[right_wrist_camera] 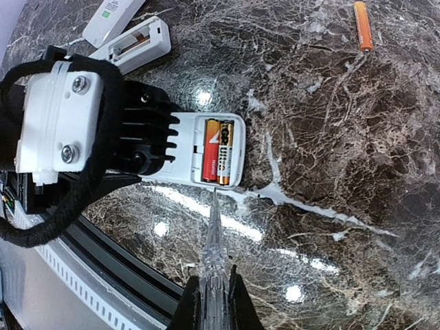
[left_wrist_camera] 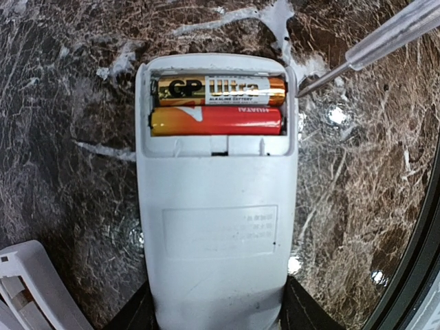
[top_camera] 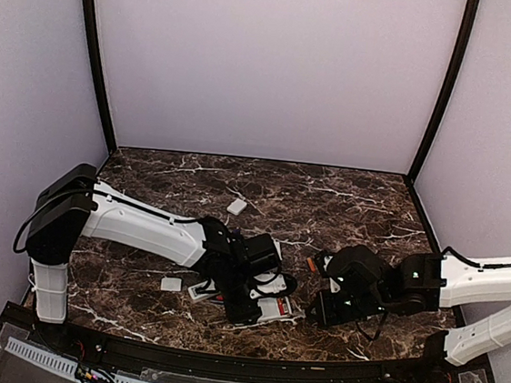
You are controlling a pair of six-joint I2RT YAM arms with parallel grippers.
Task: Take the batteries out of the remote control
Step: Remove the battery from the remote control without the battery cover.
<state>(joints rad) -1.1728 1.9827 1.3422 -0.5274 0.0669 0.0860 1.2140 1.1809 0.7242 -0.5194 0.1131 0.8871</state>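
Inside the remote's (left_wrist_camera: pixel 216 227) open bay sit two batteries (left_wrist_camera: pixel 216 106), left gripper (left_wrist_camera: pixel 216 302) clamping the remote, right gripper (right_wrist_camera: pixel 213 302) pinching a screwdriver (right_wrist_camera: pixel 213 240) at its rim; right wrist view, unlike left, catches a loose battery (right_wrist_camera: pixel 362 26) on the tabletop (right_wrist_camera: pixel 330 172).

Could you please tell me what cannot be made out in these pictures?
Top view: the batteries in the remote, too small to tell apart.
Left wrist view: the remote's lower end, cut off by the bottom edge.
Right wrist view: the remote's body, hidden under the left gripper.
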